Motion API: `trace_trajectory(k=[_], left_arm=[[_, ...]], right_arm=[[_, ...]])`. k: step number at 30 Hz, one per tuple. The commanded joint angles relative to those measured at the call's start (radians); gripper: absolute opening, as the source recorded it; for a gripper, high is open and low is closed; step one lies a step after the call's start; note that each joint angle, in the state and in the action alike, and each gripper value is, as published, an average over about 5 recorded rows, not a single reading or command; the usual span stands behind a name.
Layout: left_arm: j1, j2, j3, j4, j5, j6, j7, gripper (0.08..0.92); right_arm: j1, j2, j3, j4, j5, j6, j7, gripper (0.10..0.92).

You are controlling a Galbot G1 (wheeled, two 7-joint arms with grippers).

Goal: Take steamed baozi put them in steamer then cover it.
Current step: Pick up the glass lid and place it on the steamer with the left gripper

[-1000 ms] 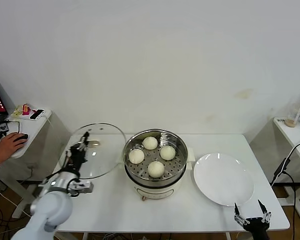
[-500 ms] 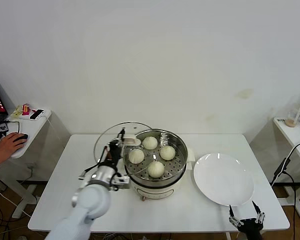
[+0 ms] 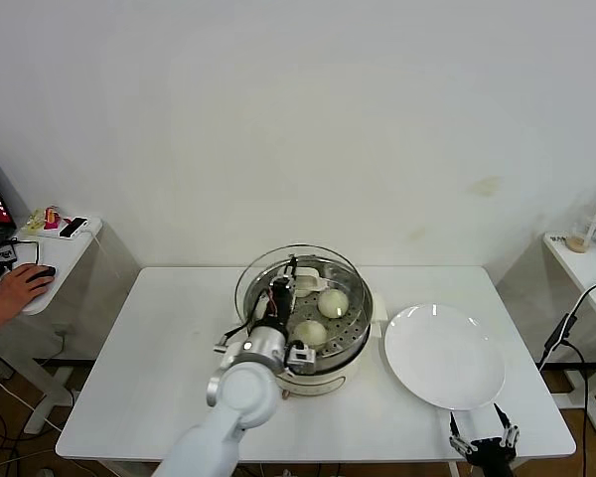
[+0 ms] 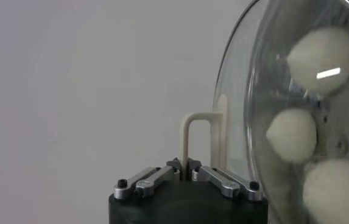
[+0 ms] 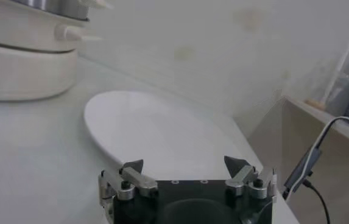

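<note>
Left gripper [image 3: 281,289] jaws were clamped on the cover [image 3: 303,280] by its handle [image 4: 200,139], lid held over the steamer [image 3: 308,328], offset toward its left. Baozi [image 3: 334,303] sat on the tray inside. Right gripper [image 3: 482,440] idle, jaws apart, at the table's near edge beside the plate [image 3: 443,356].

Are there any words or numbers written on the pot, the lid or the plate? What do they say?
None can be read.
steamer: no words or numbers show on its base, only a small round dot on the front.
cover: clear glass, no writing.
plate: plain white, nothing written.
Things on the side table: too small to tell if they carry any text.
</note>
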Motion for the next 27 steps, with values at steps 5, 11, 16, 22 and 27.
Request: trace_trajectory(k=[5, 11, 16, 22, 27], left_arm=[[-0.003, -0.082, 0.029, 0.083, 0.072, -0.008, 0.009, 0.135], [0.004, -0.075, 0.017, 0.084, 0.073, -0.014, 0.006, 0.135], [0.013, -0.077, 0.015, 0.085, 0.071, -0.017, 0.001, 0.135], [0.009, -0.081, 0.009, 0.095, 0.072, -0.021, -0.009, 0.135], [0.007, -0.081, 0.003, 0.098, 0.067, -0.027, -0.017, 0.135]], right_arm=[[-0.007, 0.003, -0.004, -0.002, -0.012, 0.004, 0.002, 0.823], [-0.011, 0.003, -0.005, 0.0, -0.013, 0.006, 0.002, 0.823], [-0.013, 0.002, -0.007, -0.001, -0.013, 0.008, 0.002, 0.823], [-0.013, 0.002, -0.015, -0.002, -0.016, 0.009, 0.001, 0.823], [-0.014, 0.002, -0.016, -0.003, -0.017, 0.01, 0.0, 0.823]])
